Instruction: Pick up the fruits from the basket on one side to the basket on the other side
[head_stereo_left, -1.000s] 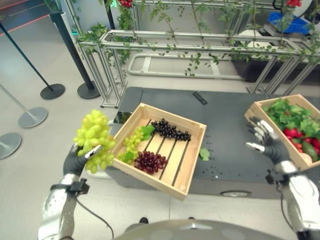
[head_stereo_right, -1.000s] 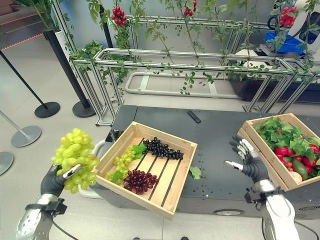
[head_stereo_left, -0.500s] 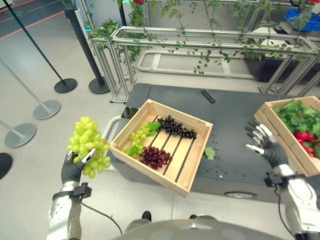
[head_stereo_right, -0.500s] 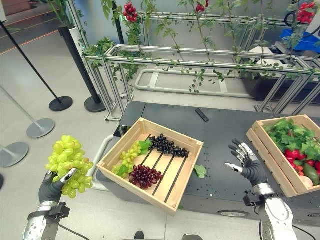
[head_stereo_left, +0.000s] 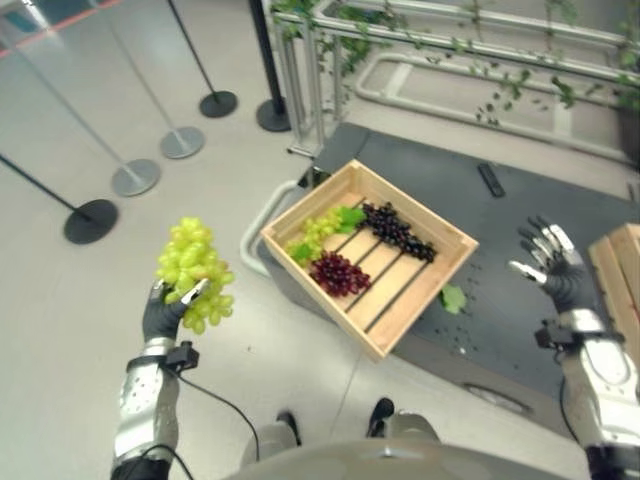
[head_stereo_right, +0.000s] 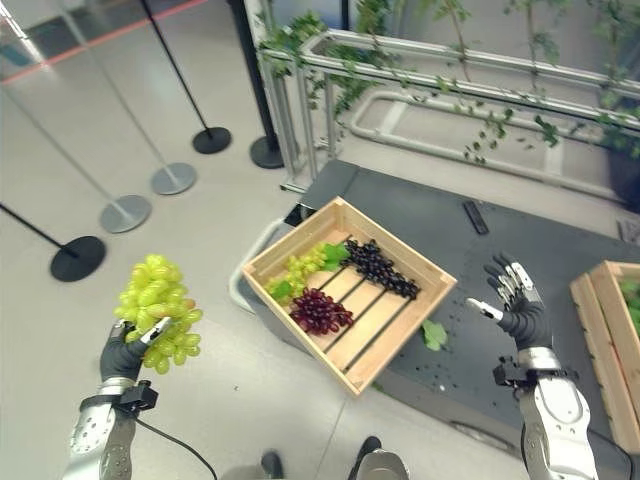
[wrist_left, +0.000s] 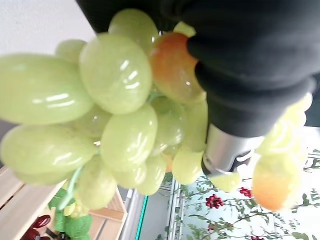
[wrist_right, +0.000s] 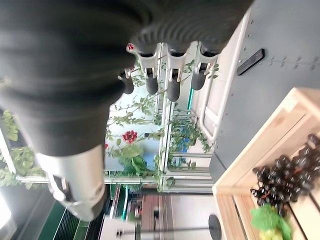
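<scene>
Grapes, a green bunch (head_stereo_left: 193, 272), are sitting at the lower left of the eye views in the left hand (head_stereo_left: 160, 318), whose fingers are curling round the bunch's base so that its long axis is standing upright over the floor, well apart from the worktop (head_stereo_left: 530, 250). No readable writing is showing on anything. At centre frame a wooden crate (head_stereo_left: 440, 275) holding green, red (head_stereo_left: 338, 272) and black grapes (head_stereo_left: 398, 230) is overhanging the worktop edge, a loose leaf (head_stereo_left: 453, 297) and a small dark remote (head_stereo_left: 491, 180) are lying beyond it, a second crate (head_stereo_right: 600, 350) is standing at the right edge, stanchion posts (head_stereo_left: 90, 215) are occupying the upper left, and the right hand (head_stereo_right: 512, 302) is hovering at the right with fingers spreading apart.
</scene>
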